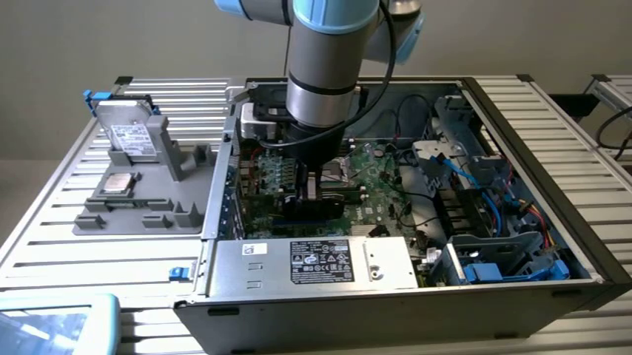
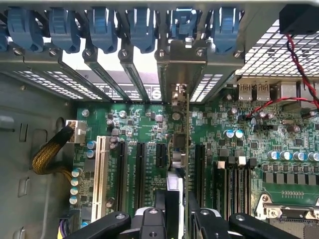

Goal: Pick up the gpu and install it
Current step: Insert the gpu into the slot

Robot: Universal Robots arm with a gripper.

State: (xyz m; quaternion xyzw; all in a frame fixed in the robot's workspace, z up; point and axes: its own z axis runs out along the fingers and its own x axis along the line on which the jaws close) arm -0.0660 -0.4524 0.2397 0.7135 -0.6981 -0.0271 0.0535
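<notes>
Currently, scene: an open computer case (image 1: pixel 553 222) lies on a slatted metal desk (image 1: pixel 59 244), with the robot arm (image 1: pixel 321 66) reaching down into it.
Gripper: the gripper (image 2: pixel 177 206) is low over the green motherboard (image 2: pixel 279 144), near the middle of the case in the exterior view.
Fingers: two black fingers (image 2: pixel 159 209) are closed on the gpu, one on each face of the card.
Gpu: the gpu (image 2: pixel 180 149) stands on edge between the fingers, seen edge-on as a thin vertical strip running from the gripper toward the rear wall of the case.
Gpu bracket: its silver metal end (image 2: pixel 179 94) sits at the rear wall of the case, in line with one of the slot openings just below the row of blue clips (image 2: pixel 142 30).
Gpu seating: whether the card's lower edge is fully pressed into a motherboard slot cannot be told.
Slots: black expansion slots (image 2: pixel 141 169) and a white slot (image 2: pixel 101 169) lie on the motherboard beside the gpu, and these are bare.
Memory slots: a group of black slots (image 2: pixel 234 184) lies on the other side of the gpu.
Power supply: a silver box with a black label (image 1: pixel 321 262) fills the near edge of the case in the exterior view.
Tray: a grey holder (image 1: pixel 148 185) stands on the desk beside the case, on the exterior view's left, with a hard drive (image 1: pixel 133 137) upright in it.
Cables: a yellow braided cable (image 2: pixel 50 154) curves beside the motherboard, and red wires (image 2: pixel 299 74) cross near the case's rear ports.
</notes>
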